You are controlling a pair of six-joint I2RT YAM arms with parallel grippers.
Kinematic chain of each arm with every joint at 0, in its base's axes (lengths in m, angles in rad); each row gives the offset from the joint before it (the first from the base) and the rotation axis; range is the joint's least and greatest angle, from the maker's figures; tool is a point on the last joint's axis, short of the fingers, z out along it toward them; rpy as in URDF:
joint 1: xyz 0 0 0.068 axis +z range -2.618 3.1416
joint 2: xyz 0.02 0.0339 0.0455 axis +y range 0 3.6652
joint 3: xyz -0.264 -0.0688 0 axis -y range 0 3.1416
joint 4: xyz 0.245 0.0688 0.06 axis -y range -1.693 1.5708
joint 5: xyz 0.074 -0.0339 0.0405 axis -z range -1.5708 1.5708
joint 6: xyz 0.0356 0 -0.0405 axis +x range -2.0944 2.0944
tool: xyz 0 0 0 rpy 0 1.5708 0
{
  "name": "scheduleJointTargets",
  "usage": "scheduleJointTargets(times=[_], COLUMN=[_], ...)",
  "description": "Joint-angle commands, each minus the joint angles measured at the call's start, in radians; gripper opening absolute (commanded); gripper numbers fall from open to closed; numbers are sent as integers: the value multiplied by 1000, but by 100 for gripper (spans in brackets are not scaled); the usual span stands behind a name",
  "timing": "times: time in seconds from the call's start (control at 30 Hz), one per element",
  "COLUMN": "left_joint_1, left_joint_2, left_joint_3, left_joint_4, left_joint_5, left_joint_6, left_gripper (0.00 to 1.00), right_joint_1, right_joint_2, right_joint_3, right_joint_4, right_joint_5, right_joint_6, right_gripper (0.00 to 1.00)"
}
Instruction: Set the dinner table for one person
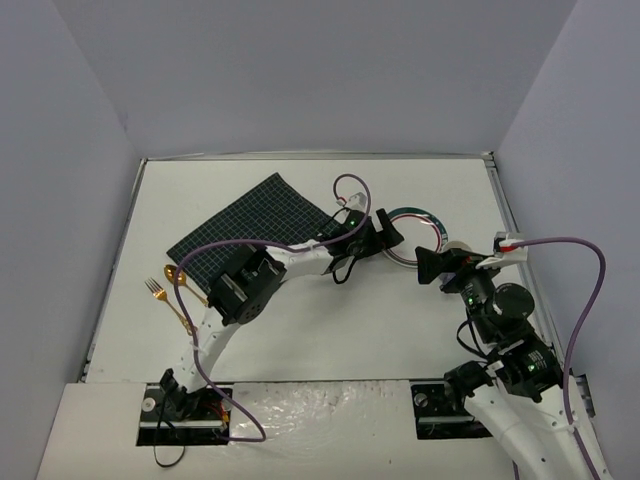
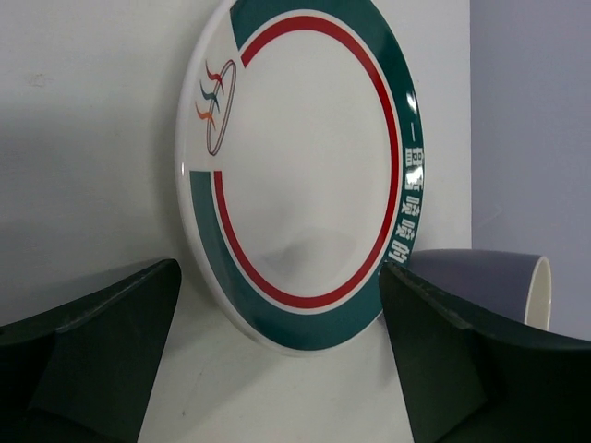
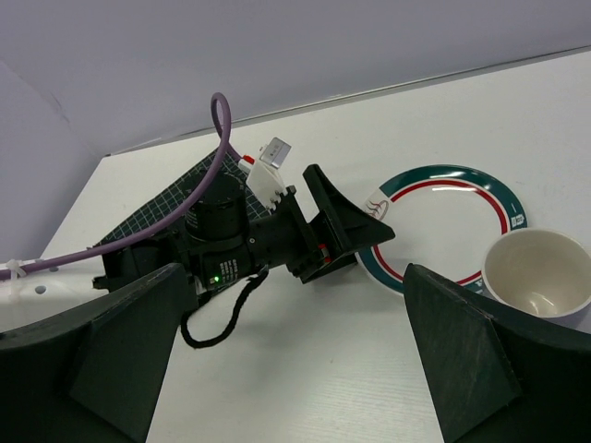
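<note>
Left gripper [image 2: 280, 277]: own dark fingers [image 2: 92, 351] fill the lower corners of the wrist view. Spread wide, nothing held. Near rim of the plate sits in the gap, no contact that I can see.
Right gripper [image 1: 435, 265]: spread too, empty. Hovers high above the table and points toward the left gripper.
Dinner table [image 1: 330, 330]: white top, carries everything. Place setting not yet put together.
Cloth [image 1: 250, 225]: dark green check, lying skewed at far left of centre. No tableware on it.
Plate [image 2: 305, 157]: white, with green band and red ring. Flat on bare table, just right of the cloth.
Cup [image 3: 536, 272]: upright, empty, at the plate's right edge. On the rim or just beside it: cannot tell.
Fork [image 1: 165, 300], spoon [image 1: 185, 283]: gold, side by side on bare table by the cloth's left corner, well apart from the plate.
Step in hand (judgement): left gripper lining up on the plate, presumably to carry it to the cloth.
Next move (judgement): go in low so one finger slips under the rim and the other lands on top, then close. The plate lies flat, so there is little to bite on. The cup is close by and could be knocked.
</note>
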Motion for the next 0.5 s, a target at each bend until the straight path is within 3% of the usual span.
scheduleJointTargets(times=[0.0,0.1,0.17,0.37,0.47], left_joint_1=[-5,-5,-5,-5,-5], left_joint_2=[35,51,59,8,-47], left_joint_3=[63,85,92,39,3], left_joint_4=[-54,-74,-78,-46,-23], left_joint_5=[-81,-83,-82,-71,-71], left_joint_6=[-39,-36,-34,-18,-2], left_gripper=[77,65,47,7,0], right_joint_1=[1,-1,0,1,1], right_joint_2=[-9,-13,-13,-16,-16], right_joint_3=[-1,-5,-4,-9,-10], right_joint_4=[42,40,37,30,29], right_joint_5=[30,35,35,33,28], right_joint_6=[3,0,-5,-10,-16], right_gripper=[100,100,100,100,100])
